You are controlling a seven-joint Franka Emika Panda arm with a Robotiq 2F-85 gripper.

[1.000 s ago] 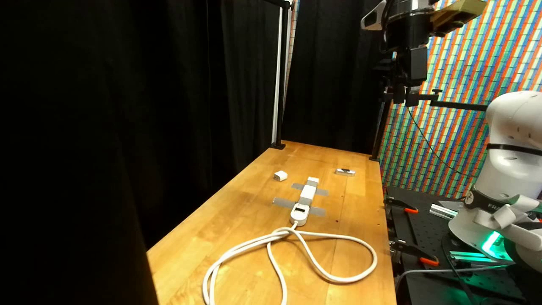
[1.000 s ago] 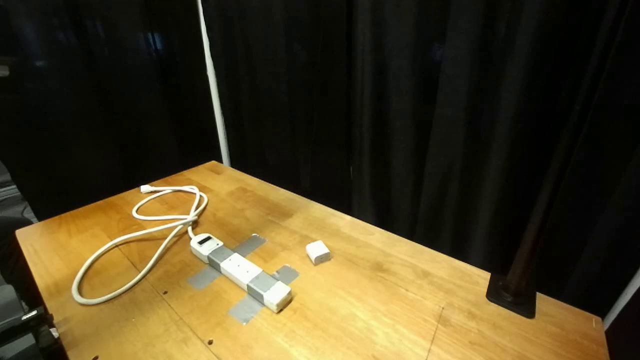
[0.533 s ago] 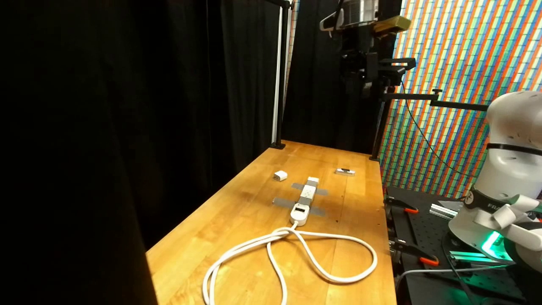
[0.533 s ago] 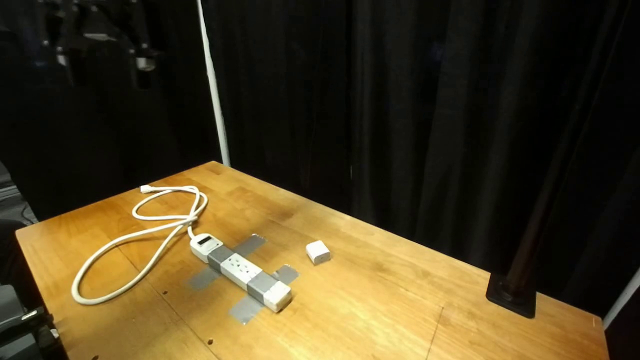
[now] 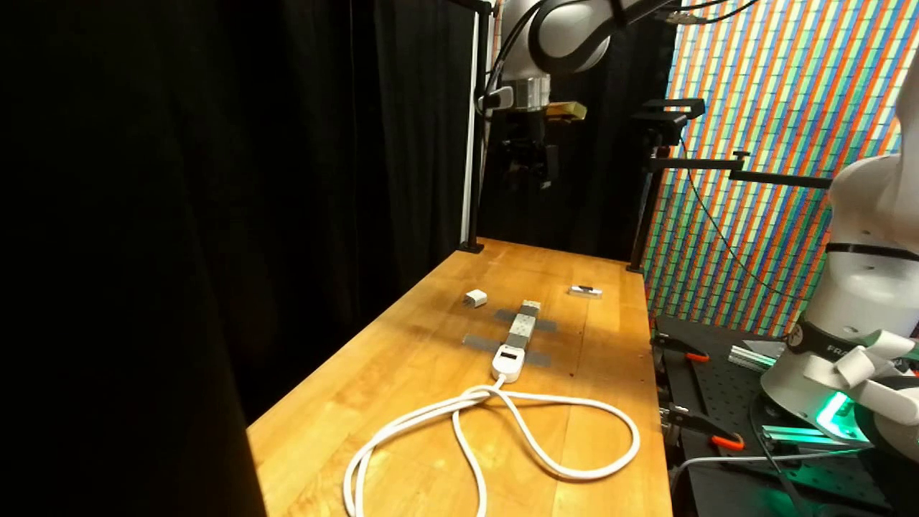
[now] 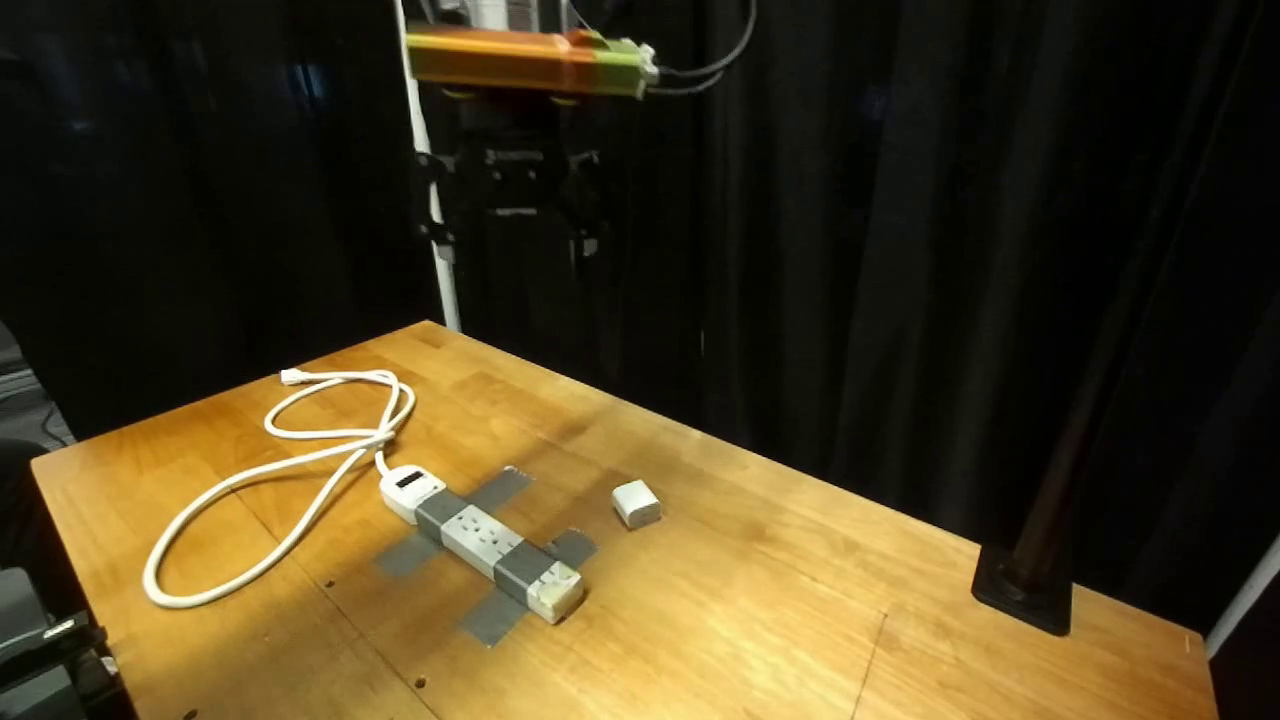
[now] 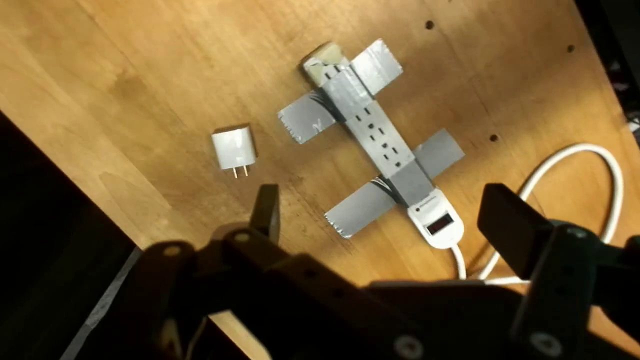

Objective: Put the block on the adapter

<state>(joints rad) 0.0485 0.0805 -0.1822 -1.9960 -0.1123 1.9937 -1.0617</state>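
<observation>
The block (image 5: pixel 475 298) is a small white cube with two metal prongs, lying on the wooden table in both exterior views (image 6: pixel 636 503). In the wrist view the block (image 7: pixel 234 149) lies at left with its prongs toward the bottom. The adapter (image 7: pixel 380 137) is a white strip with outlets, a dark switch and a white cable. It is taped flat to the table and shows in both exterior views (image 5: pixel 522 327) (image 6: pixel 480 538). My gripper (image 7: pixel 382 215) is open and empty, high above the table; it also shows in both exterior views (image 5: pixel 531 179) (image 6: pixel 515 250).
Grey tape strips (image 7: pixel 362 207) cross the adapter. The looped white cable (image 6: pixel 215 600) lies on the table. A small silver and dark object (image 5: pixel 585 291) lies near the table's far right. A black post base (image 6: pixel 1025 590) stands at a table corner. Black curtains border the table.
My gripper has moved left in an exterior view, and has come into view from the upper left, moving right and down, in an exterior view. The block and adapter stay in place.
</observation>
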